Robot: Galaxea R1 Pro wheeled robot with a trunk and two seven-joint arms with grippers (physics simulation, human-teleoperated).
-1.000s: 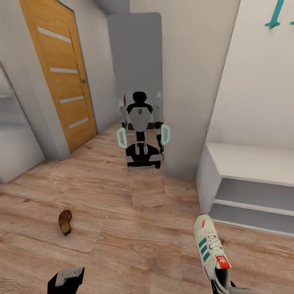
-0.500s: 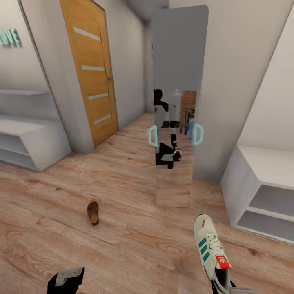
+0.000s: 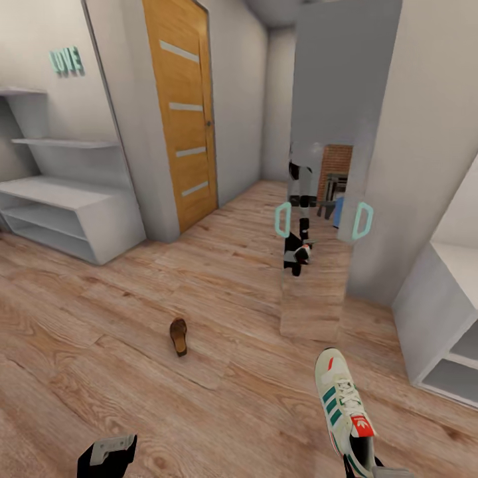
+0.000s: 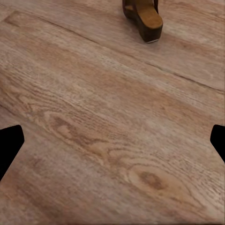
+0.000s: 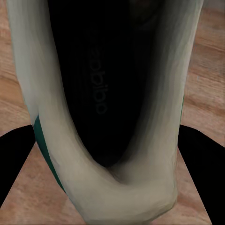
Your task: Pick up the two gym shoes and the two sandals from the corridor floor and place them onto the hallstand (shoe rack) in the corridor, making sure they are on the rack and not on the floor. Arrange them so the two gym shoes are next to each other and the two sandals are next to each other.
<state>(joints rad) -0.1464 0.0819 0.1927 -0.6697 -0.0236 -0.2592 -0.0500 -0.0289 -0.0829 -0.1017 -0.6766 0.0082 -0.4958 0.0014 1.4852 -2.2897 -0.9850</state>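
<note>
Wood-grain corridor floor is seen, with one sandal lying on it, well apart from the hallstand at the left wall. One gym shoe is gripped by the right gripper. The left gripper hangs with fingers spread, holding nothing.

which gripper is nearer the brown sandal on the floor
Left. The left gripper hangs empty over bare floor with the sandal just ahead of it. The right gripper is farther off to the side, holding a white sneaker by its heel.
</note>
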